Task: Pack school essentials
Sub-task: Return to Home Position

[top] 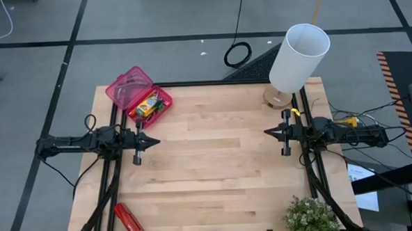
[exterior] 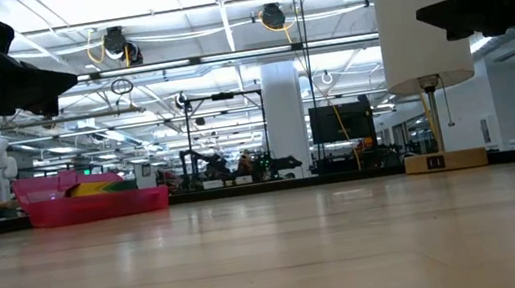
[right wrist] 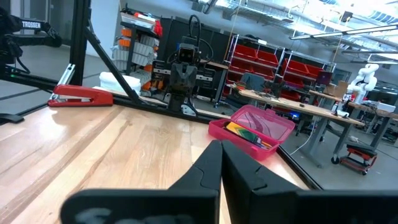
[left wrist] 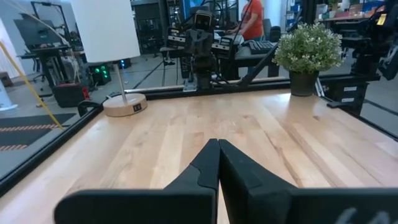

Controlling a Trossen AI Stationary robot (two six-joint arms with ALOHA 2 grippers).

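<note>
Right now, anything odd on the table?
Little stands out. The pink case sits open at the far left corner with the crayon box inside, and the red stapler lies by the near left edge.

Place: a robotics lab or workshop, probably in an industrial hall.
Evidence: exposed ceiling ducts (exterior: 265, 17), red parts-bin shelving (right wrist: 264, 62), other robot rigs (left wrist: 202, 40), taped concrete floor (top: 37, 74), wooden table (top: 215, 171).

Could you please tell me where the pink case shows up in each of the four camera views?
High view: the pink case, lid open, sits at the table's upper left corner.
Low view: at the far left, on the table's far edge.
Left wrist view: not in it.
Right wrist view: right of centre, near the table edge.
Shared landmark: the white lamp.
</note>
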